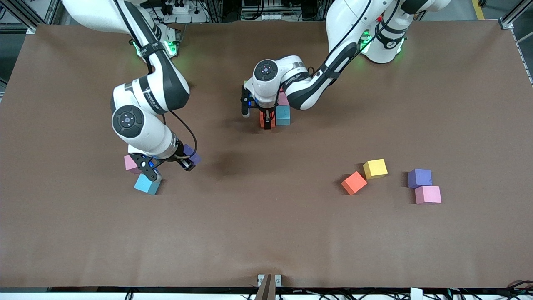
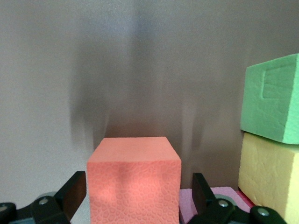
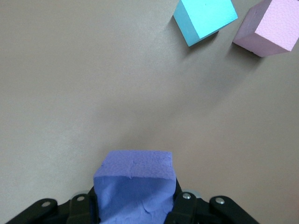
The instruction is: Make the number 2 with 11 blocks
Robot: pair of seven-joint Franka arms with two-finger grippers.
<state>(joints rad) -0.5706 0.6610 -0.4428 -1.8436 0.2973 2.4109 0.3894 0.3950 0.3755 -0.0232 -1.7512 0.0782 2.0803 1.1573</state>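
My left gripper [image 1: 266,121] stands open around a red-orange block [image 1: 262,118] on the table, with a gap on each side. In the left wrist view, the red-orange block [image 2: 134,182] sits between the spread fingers [image 2: 74,191], beside green [image 2: 273,102], yellow [image 2: 268,177] and pink [image 2: 230,195] blocks. A blue block [image 1: 283,115] and a pink block [image 1: 283,99] adjoin it. The left hand hides the rest of this cluster. My right gripper [image 1: 188,162] is shut on a purple block [image 1: 192,155] [image 3: 135,186], held above the table.
A pink block [image 1: 130,163] [image 3: 268,28] and a blue block [image 1: 147,183] [image 3: 204,18] lie under the right hand. Orange [image 1: 354,183], yellow [image 1: 375,168], purple [image 1: 419,178] and pink [image 1: 428,194] blocks lie loose toward the left arm's end.
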